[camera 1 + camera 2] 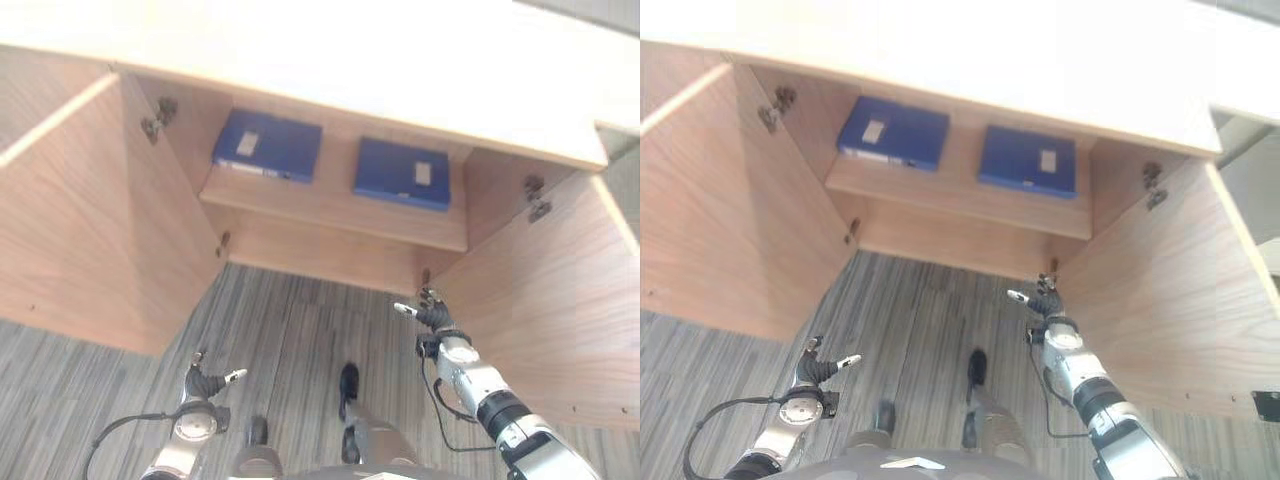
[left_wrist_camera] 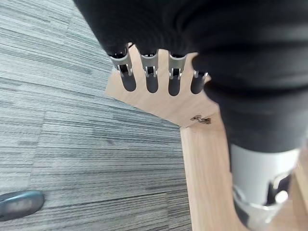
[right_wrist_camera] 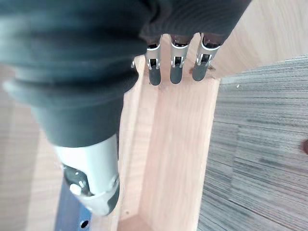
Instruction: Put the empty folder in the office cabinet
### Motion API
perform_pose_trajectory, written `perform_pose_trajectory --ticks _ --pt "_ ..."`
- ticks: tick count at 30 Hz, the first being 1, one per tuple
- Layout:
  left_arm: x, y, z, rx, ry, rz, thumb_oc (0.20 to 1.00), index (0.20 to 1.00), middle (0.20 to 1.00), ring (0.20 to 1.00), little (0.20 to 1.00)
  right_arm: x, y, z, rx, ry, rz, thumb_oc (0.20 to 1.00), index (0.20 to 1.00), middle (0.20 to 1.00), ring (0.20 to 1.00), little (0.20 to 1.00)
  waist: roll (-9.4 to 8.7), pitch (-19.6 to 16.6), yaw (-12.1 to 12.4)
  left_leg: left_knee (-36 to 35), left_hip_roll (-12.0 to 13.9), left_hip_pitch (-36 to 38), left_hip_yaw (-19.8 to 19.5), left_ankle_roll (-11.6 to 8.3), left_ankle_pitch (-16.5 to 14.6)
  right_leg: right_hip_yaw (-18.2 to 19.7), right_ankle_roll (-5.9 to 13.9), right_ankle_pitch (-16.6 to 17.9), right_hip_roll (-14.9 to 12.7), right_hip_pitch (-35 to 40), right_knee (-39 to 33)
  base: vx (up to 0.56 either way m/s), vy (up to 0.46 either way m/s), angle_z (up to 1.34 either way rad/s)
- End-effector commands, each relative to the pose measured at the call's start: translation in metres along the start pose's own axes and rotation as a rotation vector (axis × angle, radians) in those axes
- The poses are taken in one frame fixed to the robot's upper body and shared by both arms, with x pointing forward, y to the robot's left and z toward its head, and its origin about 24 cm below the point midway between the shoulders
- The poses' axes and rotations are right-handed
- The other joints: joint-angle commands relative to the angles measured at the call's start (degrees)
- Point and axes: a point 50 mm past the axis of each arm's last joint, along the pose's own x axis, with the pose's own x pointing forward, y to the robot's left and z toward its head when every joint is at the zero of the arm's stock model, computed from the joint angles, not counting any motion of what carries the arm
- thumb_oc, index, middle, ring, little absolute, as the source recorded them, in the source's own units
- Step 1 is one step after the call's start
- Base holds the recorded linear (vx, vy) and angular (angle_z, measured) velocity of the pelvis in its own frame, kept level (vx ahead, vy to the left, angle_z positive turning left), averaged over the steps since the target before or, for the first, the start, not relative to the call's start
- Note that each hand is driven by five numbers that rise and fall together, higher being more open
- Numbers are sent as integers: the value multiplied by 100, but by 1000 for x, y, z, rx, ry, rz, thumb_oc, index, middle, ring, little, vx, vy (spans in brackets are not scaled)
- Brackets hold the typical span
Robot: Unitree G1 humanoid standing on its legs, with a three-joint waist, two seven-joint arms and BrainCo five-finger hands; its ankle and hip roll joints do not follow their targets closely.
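Left hand (image 1: 205, 383), right hand (image 1: 430, 313): open, empty.

The wooden office cabinet's (image 1: 330, 215) left door (image 1: 70, 220) and right door (image 1: 560, 300) run off the picture's sides, well beyond either hand; its pale top (image 1: 330, 70) leaves in full view the two flat blue folders (image 1: 267, 145) (image 1: 402, 172) on the shelf far ahead of the right hand (image 1: 432, 312); their small labels cannot be read.

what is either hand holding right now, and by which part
Nothing is held. The left hand and right hand both hang open and empty over the floor, and the two blue folders lie flat on the wooden cabinet's shelf.
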Motion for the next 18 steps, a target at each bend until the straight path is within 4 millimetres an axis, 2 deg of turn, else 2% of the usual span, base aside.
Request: perform_pose_trajectory --ticks 1,3,5,6,8,9,11,12,13,17,18 --pt "8 -1 25 28 -91 15 1000 1000 1000 1000 1000 11 0 43 -33 -127 -4 1000 1000 1000 1000 1000 274 253 84 405 -275 139 -221 435 -929 -270 760 -255 -207 -36 -32 -5 24 -21" --pt "13 -5 20 36 -41 30 1000 1000 1000 1000 1000 10 -11 41 -46 -124 -52 1000 1000 1000 1000 1000 344 54 -70 139 -386 451 -154 519 -834 -212 831 -218 -235 104 -18 -50 97 -19" --pt "13 -6 19 35 -35 32 1000 1000 1000 1000 1000 10 -13 44 -80 -135 -53 1000 1000 1000 1000 1000 349 36 -97 69 -417 518 -125 530 -803 -195 851 -200 -246 122 -12 -61 63 -13" --pt "14 -4 20 53 -41 31 1000 1000 1000 1000 1000 6 -21 61 -357 -201 -38 1000 1000 1000 1000 1000 350 6 -147 -37 -462 614 -105 561 -746 -190 892 -182 -268 149 2 -70 29 -31" --pt "16 2 24 85 -70 47 1000 1000 1000 1000 1000 1 -37 73 -613 -231 -55 1000 1000 1000 1000 1000 347 -39 -200 -104 -498 678 -111 587 -707 -189 914 -159 -308 175 5 -79 35 -15" --pt "17 2 27 102 -79 54 1000 1000 1000 1000 1000 0 -46 76 -679 -228 -79 1000 1000 1000 1000 1000 334 -63 -238 -127 -533 712 -100 606 -687 -173 932 -134 -337 195 8 -39 27 5" --pt "17 2 27 102 -79 54 1000 1000 1000 1000 1000 0 -46 76 -679 -228 -79 1000 1000 1000 1000 1000 334 -61 -238 -128 -533 714 -100 606 -687 -173 932 -134 -336 196 8 -20 25 -2" --pt "21 -2 40 129 -121 43 1000 1000 1000 1000 1000 -3 -60 83 -764 -231 -138 1000 1000 1000 1000 1000 294 -109 -328 -162 -636 810 -121 675 -693 -56 978 -29 -394 222 34 -41 50 -7" --pt "21 -2 40 129 -121 43 1000 1000 1000 1000 1000 -3 -60 83 -763 -231 -139 1000 1000 1000 1000 1000 294 -108 -327 -163 -636 811 -121 675 -693 -55 978 -29 -394 223 34 -59 88 -3" --pt "27 -3 57 126 -164 69 1000 1000 1000 1000 1000 -13 -90 96 -749 -261 -313 1000 1000 1000 1000 1000 216 -115 -468 -215 -806 929 -73 776 -685 48 1085 182 -471 175 27 -44 69 -8" --pt "27 -1 59 129 -173 78 1000 1000 1000 1000 1000 -16 -98 103 -757 -278 -366 1000 1000 1000 1000 1000 207 -89 -473 -220 -825 949 -25 791 -679 27 1121 322 -492 137 20 -46 35 -26"
